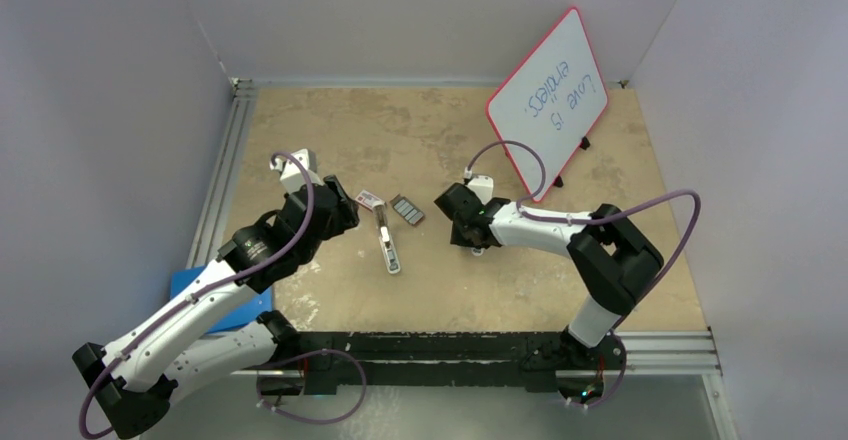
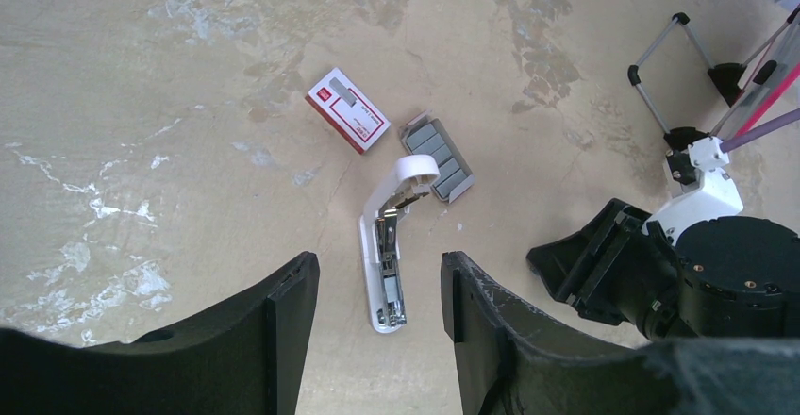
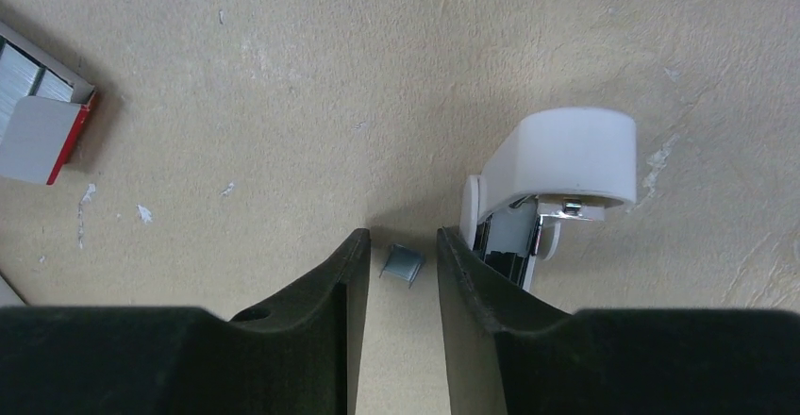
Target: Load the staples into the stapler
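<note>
Nearest: left gripper [image 2: 377, 273], fingers half open on nothing, well above the table. Stapler flipped open mid-table, bare tabletop [image 1: 520, 290] on its near side, side rail [image 1: 215, 190] well apart. Right gripper [image 3: 401, 240] parted, straddling without pinching a loose staple strip [image 3: 404, 266] caught only from the right wrist; stubby white piece [image 3: 566, 160] just beside one finger. Beyond: staples [image 2: 437, 162] just beside the stapler's raised arm, sleeve [image 2: 347, 109] near, whiteboard [image 1: 548, 95] farthest.

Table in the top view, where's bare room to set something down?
Free: the back strip of the table behind the sleeve, left of the whiteboard; also the near strip between the stapler and the black base rail. Crowded: the middle, with sleeve, staples and stapler together.
</note>
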`<control>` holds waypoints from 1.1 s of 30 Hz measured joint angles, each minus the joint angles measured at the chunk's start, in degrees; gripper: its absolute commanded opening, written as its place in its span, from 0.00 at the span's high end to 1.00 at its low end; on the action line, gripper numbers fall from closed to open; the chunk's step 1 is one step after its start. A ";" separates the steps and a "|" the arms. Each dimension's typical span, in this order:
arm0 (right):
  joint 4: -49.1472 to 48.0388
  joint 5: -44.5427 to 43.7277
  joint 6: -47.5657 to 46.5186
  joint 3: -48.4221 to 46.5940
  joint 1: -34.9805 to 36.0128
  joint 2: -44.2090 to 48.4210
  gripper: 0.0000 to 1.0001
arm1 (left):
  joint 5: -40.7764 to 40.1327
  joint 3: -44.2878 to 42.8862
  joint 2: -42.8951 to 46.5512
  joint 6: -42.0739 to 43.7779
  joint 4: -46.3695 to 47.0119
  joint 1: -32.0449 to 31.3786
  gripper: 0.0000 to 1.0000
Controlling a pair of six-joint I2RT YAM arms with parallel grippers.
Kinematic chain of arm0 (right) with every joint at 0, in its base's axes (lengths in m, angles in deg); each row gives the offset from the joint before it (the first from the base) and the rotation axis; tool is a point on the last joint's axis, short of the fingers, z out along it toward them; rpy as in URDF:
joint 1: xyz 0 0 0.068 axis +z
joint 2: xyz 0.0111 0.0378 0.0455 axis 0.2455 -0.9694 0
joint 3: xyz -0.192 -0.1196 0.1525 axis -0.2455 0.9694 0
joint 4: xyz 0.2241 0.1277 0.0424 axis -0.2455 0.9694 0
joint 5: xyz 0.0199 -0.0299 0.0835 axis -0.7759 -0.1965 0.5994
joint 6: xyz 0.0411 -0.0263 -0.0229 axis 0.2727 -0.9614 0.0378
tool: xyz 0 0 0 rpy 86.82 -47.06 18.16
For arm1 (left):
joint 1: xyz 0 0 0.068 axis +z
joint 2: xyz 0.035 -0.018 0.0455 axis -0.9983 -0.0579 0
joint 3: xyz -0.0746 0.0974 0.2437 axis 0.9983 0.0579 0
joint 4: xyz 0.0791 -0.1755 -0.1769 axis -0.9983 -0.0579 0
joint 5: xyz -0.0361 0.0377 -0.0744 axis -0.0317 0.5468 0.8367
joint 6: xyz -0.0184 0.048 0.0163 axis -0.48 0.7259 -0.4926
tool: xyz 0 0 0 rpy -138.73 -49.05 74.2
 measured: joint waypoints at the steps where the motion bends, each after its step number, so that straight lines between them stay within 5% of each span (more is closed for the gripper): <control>1: 0.15 -0.04 0.11 0.00 0.02 0.02 0.63 | 0.02 0.00 0.00 0.00 0.02 0.00 0.50; 8: 1.09 -0.48 0.63 -0.17 0.24 -0.07 0.73 | 0.09 0.00 0.00 0.00 0.04 0.00 0.50; 19: 2.49 -0.52 0.70 -0.42 0.26 -0.07 0.74 | 0.22 0.79 0.00 0.00 0.52 0.00 0.50; 33: 4.44 0.00 -0.24 0.15 1.49 0.87 0.65 | 0.26 0.87 0.00 0.00 0.83 0.00 0.50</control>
